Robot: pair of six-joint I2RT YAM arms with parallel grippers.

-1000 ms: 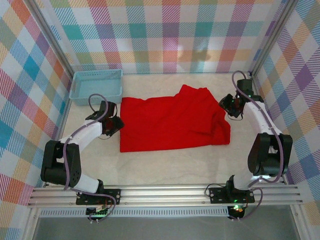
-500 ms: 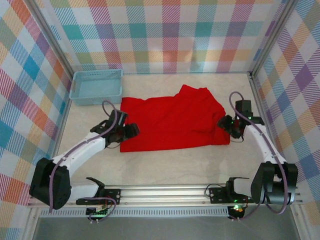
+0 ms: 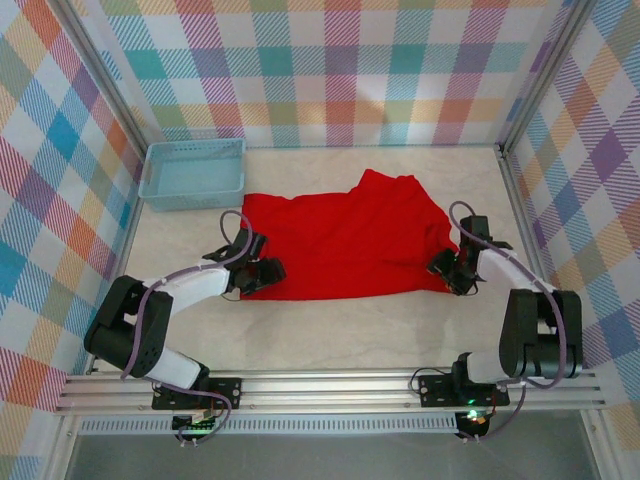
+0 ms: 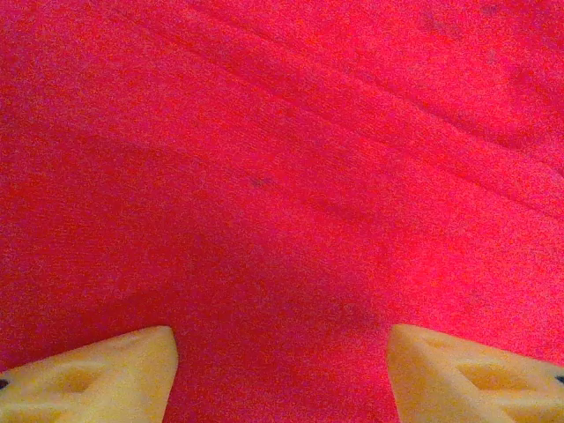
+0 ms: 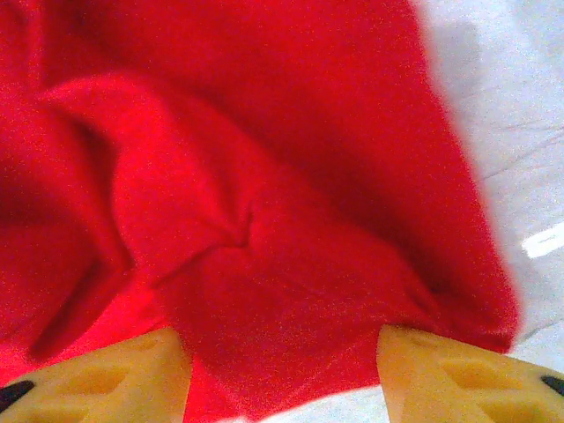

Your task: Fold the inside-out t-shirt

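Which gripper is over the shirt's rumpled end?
The right gripper, over creased folds of the plain red cloth t-shirt; the left gripper faces flat cloth.

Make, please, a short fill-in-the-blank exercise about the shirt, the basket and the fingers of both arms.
1. The t-shirt on the table is ____ in colour.
2. The blue basket stands at the table's far ____ corner.
3. The left fingers and the right fingers are ____, not shut, over the cloth.
Missing words: red; left; open.
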